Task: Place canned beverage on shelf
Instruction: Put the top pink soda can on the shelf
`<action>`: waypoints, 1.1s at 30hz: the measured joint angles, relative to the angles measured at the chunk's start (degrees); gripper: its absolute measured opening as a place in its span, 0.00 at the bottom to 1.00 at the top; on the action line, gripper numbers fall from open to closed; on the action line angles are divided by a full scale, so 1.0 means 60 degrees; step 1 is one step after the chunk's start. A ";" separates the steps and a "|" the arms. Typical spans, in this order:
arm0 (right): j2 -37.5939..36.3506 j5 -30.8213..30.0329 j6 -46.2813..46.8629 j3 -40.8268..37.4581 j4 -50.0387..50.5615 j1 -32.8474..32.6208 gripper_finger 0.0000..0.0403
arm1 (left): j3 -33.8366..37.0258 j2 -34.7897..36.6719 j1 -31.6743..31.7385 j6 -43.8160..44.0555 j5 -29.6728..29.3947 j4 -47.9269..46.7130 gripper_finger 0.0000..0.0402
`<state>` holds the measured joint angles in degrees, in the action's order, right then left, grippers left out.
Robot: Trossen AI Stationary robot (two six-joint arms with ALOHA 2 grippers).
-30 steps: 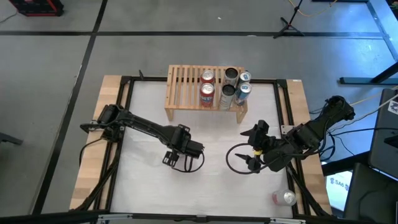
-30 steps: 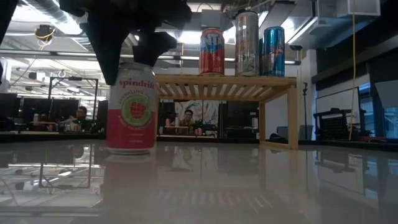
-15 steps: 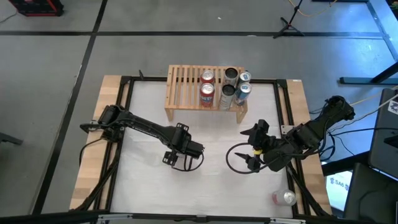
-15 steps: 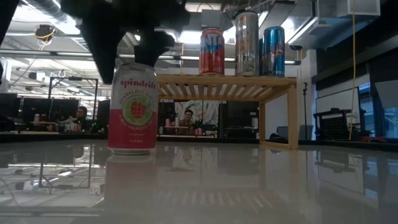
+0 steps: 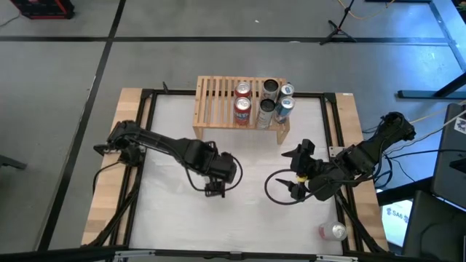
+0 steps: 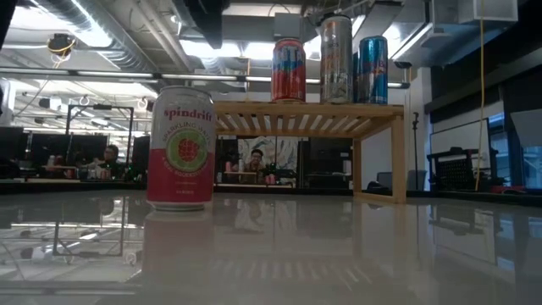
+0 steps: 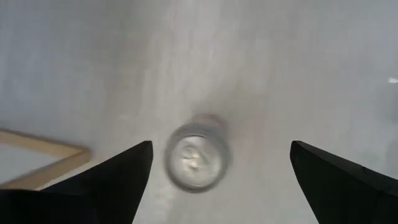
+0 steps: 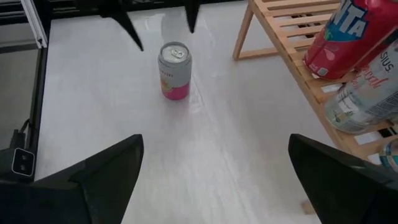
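Closest to the low camera is the pink Spindrift can (image 6: 179, 147), standing upright on the white table (image 6: 339, 254), out in the open and not on anything; from the right wrist view the same can (image 8: 174, 70) sits alone on the tabletop, well short of the rack. The left gripper (image 5: 216, 188) hangs straight above it, fingers spread wide and not touching it; its own camera looks down on the silver lid (image 7: 197, 156) between the two dark fingers (image 7: 118, 171), with clear table on both sides of the can.

Off to the side, the right gripper (image 5: 293, 183) is parked over the table near the right edge, jaws wide apart too, nothing in them; another can (image 5: 333, 231) lies tipped over near the table's front right corner, well apart from everything else.

Farther back is the shelf (image 5: 218, 102), a low light-wood rack with a slatted top; its load is all bunched on the right half: two red cans (image 5: 242, 101), two silver ones (image 5: 268, 101) and two blue ones (image 5: 284, 100), all upright and packed just beside each other; the left half of the slats is bare. From the low view I can only make out three of them up top, red, silver, blue; behind the rack there's an office with a couple of people (image 6: 108, 158) at desks.
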<state>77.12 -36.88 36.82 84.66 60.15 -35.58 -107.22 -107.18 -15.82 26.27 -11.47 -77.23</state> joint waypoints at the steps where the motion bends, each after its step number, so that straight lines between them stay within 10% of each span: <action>1: 0.0000 0.0001 -0.0028 0.0000 -0.0002 0.0001 0.97 | 0.0000 0.0000 -0.0083 0.0175 -0.0002 0.0067 0.92; 33: 0.0000 0.1271 -0.0917 0.0000 0.0231 -0.0002 0.97 | 0.1866 0.0007 0.0327 0.1787 0.0188 0.0595 0.92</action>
<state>77.12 -29.26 31.32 84.66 61.54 -35.59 -96.02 -107.13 -13.86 36.99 -10.34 -73.66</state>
